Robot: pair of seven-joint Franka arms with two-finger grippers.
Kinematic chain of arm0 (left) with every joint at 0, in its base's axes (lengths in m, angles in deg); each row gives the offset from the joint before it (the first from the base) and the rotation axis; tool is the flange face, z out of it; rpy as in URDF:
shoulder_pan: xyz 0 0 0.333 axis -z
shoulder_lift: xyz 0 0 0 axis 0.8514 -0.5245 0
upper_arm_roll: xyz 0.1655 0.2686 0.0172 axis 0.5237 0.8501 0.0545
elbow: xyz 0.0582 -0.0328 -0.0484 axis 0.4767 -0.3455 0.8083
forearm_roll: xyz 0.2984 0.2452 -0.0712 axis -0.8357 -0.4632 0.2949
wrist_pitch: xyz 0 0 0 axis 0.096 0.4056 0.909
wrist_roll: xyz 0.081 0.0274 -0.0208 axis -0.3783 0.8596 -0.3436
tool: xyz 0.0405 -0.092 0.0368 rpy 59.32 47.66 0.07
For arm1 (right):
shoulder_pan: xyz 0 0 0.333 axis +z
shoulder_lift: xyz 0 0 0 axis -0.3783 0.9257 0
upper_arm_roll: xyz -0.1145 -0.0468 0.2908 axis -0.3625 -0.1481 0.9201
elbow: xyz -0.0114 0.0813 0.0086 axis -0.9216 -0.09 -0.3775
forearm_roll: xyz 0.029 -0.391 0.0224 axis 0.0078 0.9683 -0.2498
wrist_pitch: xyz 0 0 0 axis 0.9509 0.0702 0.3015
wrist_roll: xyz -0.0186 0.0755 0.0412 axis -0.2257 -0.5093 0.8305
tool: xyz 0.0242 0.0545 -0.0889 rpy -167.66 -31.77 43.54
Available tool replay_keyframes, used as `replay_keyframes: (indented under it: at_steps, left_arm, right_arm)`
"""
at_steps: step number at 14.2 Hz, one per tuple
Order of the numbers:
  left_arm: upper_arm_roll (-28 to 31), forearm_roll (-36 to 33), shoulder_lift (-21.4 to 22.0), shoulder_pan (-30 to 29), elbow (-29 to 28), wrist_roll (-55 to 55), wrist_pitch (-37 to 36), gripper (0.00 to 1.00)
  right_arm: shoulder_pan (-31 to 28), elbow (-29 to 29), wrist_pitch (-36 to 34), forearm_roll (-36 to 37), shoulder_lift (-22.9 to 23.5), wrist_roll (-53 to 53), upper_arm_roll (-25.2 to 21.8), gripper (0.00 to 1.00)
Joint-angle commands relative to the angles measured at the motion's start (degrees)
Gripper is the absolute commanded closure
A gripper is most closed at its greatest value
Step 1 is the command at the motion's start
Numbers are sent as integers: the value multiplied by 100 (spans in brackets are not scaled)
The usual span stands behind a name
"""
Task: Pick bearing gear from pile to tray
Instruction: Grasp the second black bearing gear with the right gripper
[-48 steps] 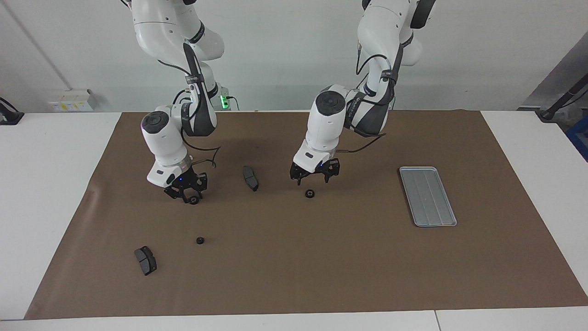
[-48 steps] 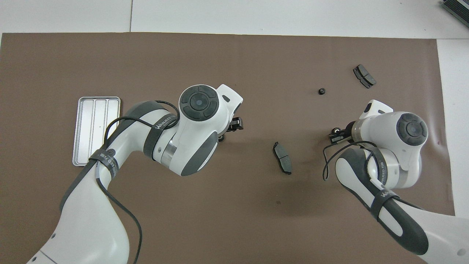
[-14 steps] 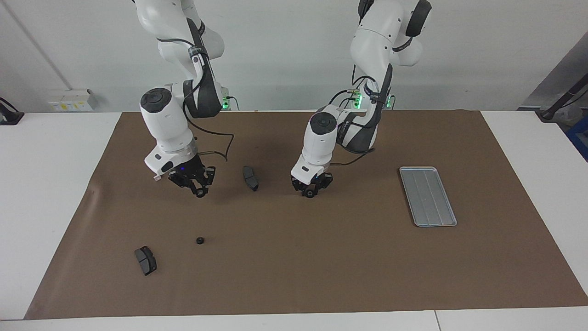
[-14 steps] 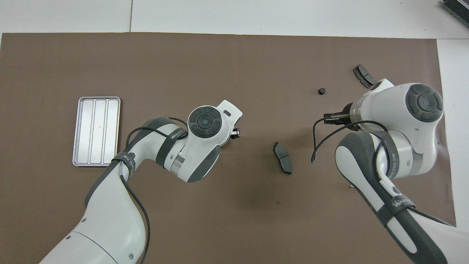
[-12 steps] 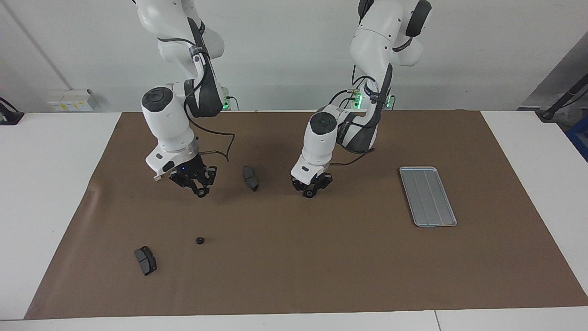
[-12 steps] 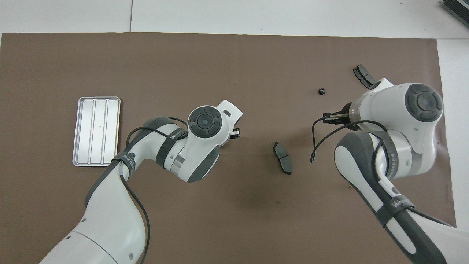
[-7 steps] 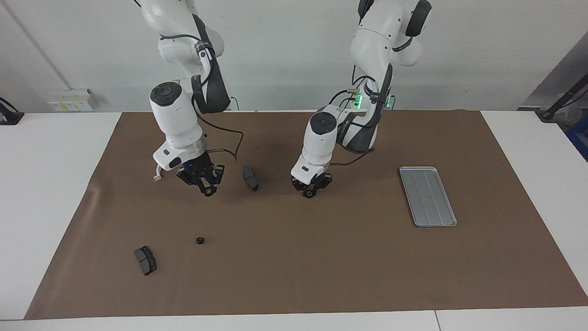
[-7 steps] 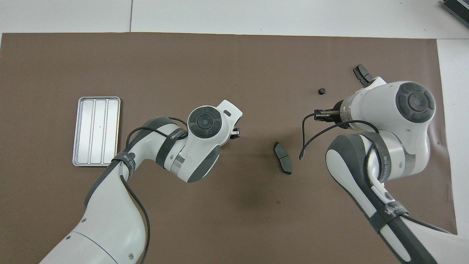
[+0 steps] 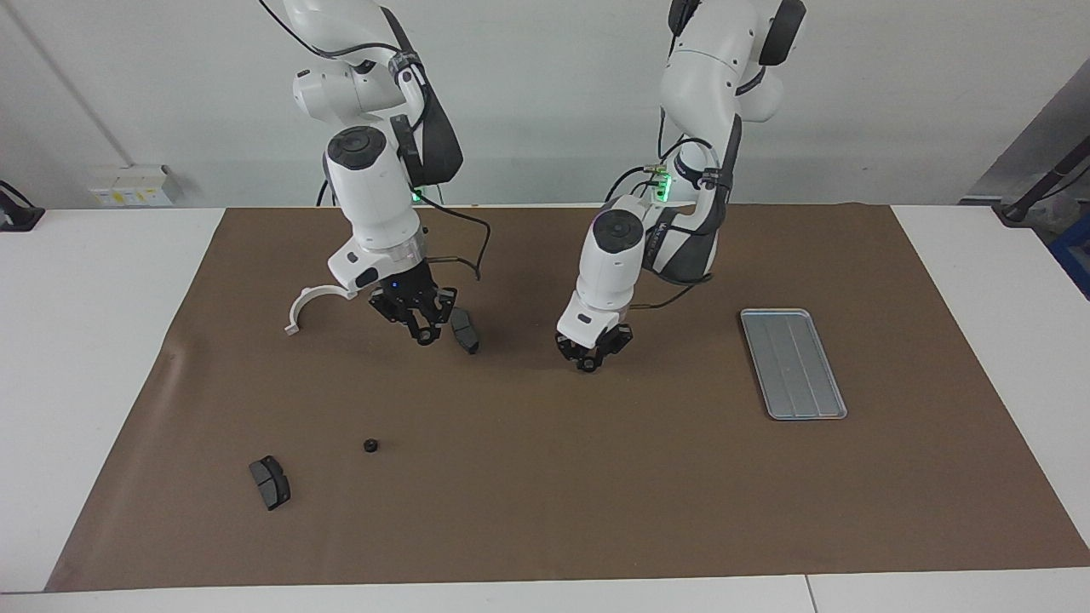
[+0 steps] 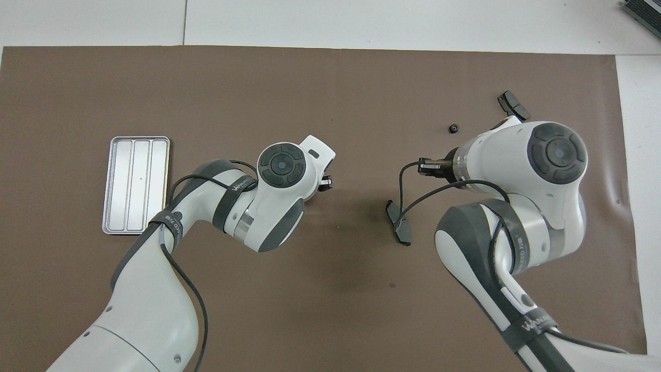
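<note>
We judge the carrying step to be in hand, with two gears already off the tabletop (image 9: pixel 102 383). The left gripper (image 9: pixel 588 361) hangs low over the mat (image 9: pixel 596 494), about midway along it, clenched on a gear (image 9: pixel 588 366) at its tips; we cannot tell whether the gear is quite clear of the mat. The right gripper (image 9: pixel 423 332) is raised higher, over the near pad (image 9: pixel 467 334), and it too is clenched on a small round piece that we take for a second gear (image 9: pixel 424 339). The tray (image 9: pixel 792 362) lies toward the left arm's end of the tabletop, well apart from both grippers, and nothing lies in it. What is left of the pile sits toward the right arm's end: a white bracket (image 9: pixel 306 304) close to the robots, and, farther from them, a loose gear (image 9: pixel 370 444) and a second pad (image 9: pixel 270 482) beside it. Next, we think, the left arm should lift, swing over the tray, come down close above its ridges and only then let go, so that the gear does not bounce or roll over the shallow rim. The right arm has the longer way and would have to cross the middle, so we would have it wait until the left arm is out of its path. The loose gear then remains to be fetched.
</note>
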Motion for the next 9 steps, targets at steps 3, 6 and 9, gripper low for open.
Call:
replay_keyframes:
  at_steps: [3, 6, 9]
  left_arm:
    - [-64, 165, 729, -1248, -161, -1506, -1006, 81]
    - [-64, 386, 783, -2022, -239, -2823, -1131, 78]
    - [-56, 386, 827, -2725, -398, -4117, -1069, 77]
  right_arm:
    - [699, 24, 898, -161, 453, -1140, 27, 100]
    - [1157, -11, 1786, -143, 901, -1923, 27, 100]
    - [1596, -176, 2342, -117, 1322, -2661, 27, 100]
